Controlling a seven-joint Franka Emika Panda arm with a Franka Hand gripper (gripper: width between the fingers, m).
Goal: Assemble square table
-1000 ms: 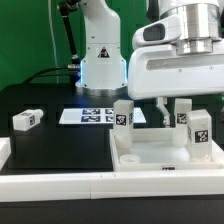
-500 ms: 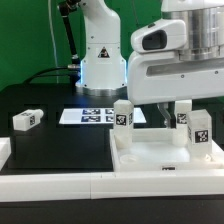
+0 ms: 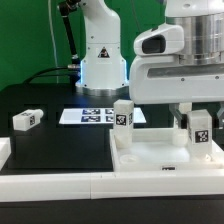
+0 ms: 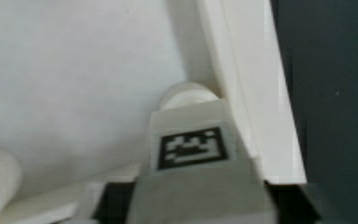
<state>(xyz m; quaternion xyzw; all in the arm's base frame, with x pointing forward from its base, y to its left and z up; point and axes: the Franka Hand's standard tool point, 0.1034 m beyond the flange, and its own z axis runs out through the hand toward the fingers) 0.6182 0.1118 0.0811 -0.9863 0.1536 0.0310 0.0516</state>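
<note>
The white square table top (image 3: pixel 150 150) lies at the front on the exterior view's right, and three tagged legs stand in it. My gripper (image 3: pixel 184 118) has come down over the front right leg (image 3: pixel 184 110). In the wrist view this leg (image 4: pixel 197 140) stands in a corner by the raised rim (image 4: pixel 238 80). My gripper (image 4: pixel 202 207) is closing on it, and both dark fingers (image 4: pixel 115 205) are at its sides. A second leg (image 3: pixel 201 128) stands just behind it. A third leg (image 3: pixel 122 113) stands at the rear left corner. A fourth leg (image 3: pixel 26 120) lies loose on the black table.
The marker board (image 3: pixel 92 116) lies flat behind the top, in front of the arm's white base (image 3: pixel 100 60). White border bars (image 3: pixel 60 185) run along the front edge and at the exterior view's left (image 3: pixel 4 152).
My gripper has shifted slightly to the exterior view's right, and its fingers have closed in on the front right leg. The other parts have not moved.
</note>
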